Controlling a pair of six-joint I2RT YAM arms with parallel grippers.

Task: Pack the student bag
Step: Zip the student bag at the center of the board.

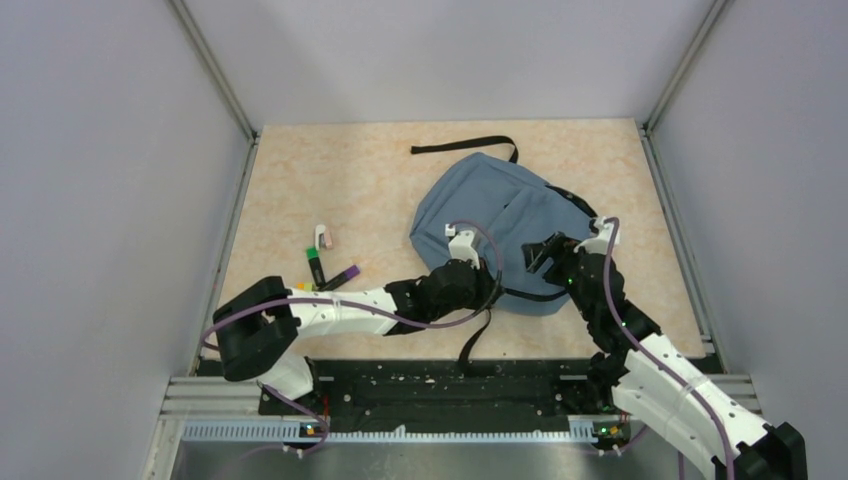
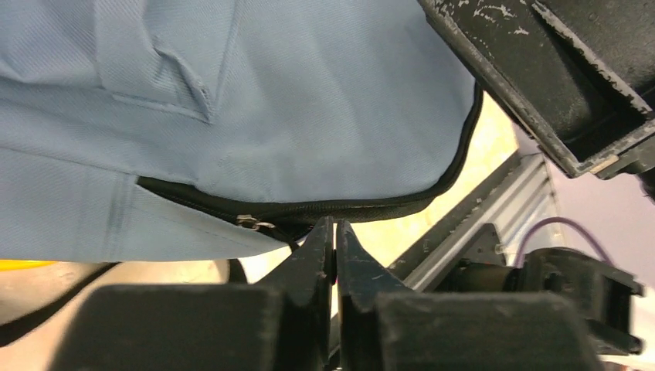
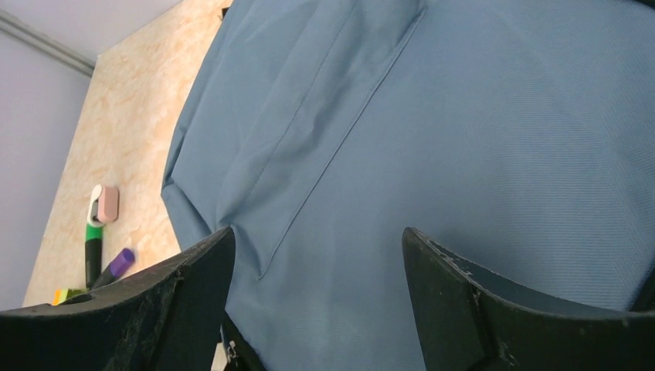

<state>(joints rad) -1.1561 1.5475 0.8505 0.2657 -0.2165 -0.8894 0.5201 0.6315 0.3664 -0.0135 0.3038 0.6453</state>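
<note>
left fingers (image 2: pixel 313 267): pressed together at zip (image 2: pixel 347 207) of student bag (image 1: pixel 490 200), possibly pinching it | right fingers (image 3: pixel 193 286): spread wide above bag, empty

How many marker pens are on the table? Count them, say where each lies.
2: a green-capped marker left of the student bag; a purple-capped marker between them. A yellow-orange bit near the left arm may be another, partly hidden.

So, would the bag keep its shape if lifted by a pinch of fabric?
Probably not: the bag lies flat and creased, so it looks floppy and would likely sag. It seems nearly empty, so it is probably light for its size. Its loose strap would likely trail and could snag.
</note>
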